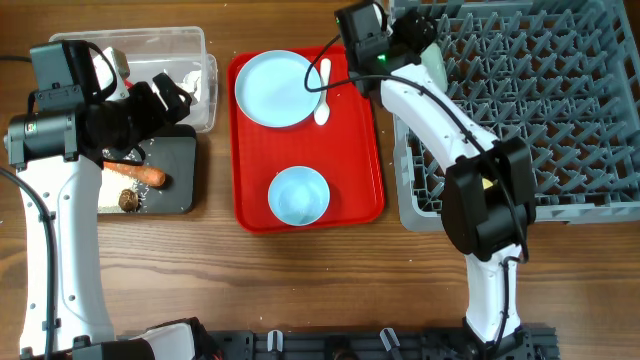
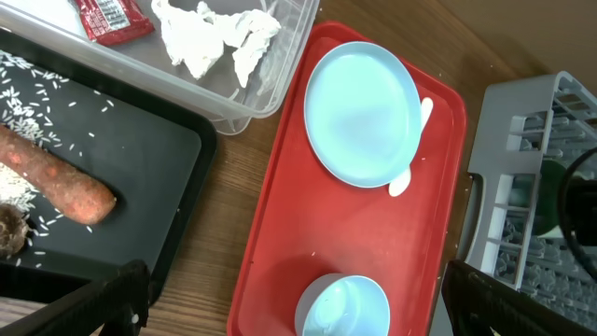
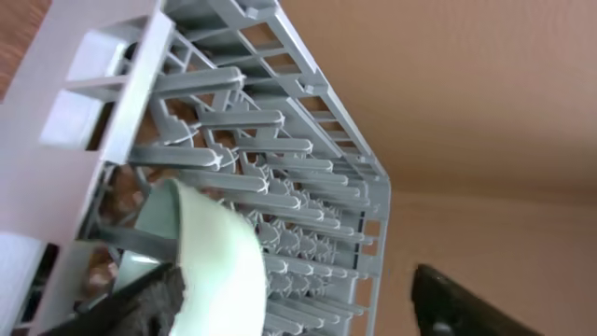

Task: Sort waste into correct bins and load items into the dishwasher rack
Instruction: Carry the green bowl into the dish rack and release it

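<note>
Wooden table, beige wall

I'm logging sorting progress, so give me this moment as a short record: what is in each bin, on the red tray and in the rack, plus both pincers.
clear tub: red wrapper, crumpled paper
black tray: carrot, rice grains, brown lump
red tray: plate, spoon, pale blue bowl
rack: mint bowl on edge among the pegs, at the side by the red tray
left pincer: open, empty
right pincer: open, one finger beside the mint bowl
</note>
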